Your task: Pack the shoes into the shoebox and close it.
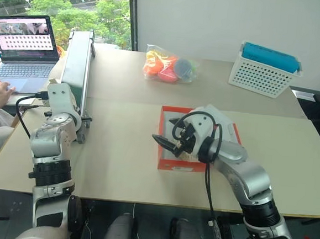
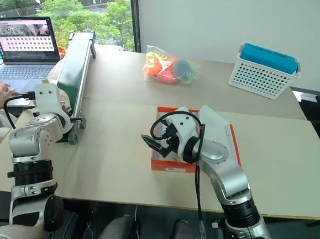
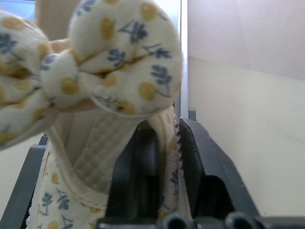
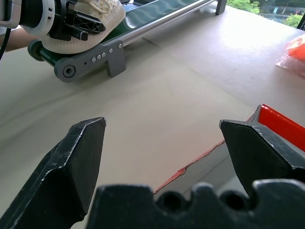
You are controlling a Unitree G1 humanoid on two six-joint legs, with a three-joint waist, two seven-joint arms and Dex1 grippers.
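Fingers [image 3: 143, 176] of the left gripper [image 3: 157, 181] are nearly closed on the edge of a shoe [image 3: 95, 143], a cream quilted one with a flowered bow, one finger inside its opening and the other outside; seen from the right wrist, the shoe lies on the near end of the conveyor [image 1: 76, 63] at the table's [image 1: 117, 166] left edge. Right gripper [image 4: 162, 157] hangs wide open and empty over the near left corner of the shoebox [image 1: 170, 163], which sits at the middle of the table near its front edge.
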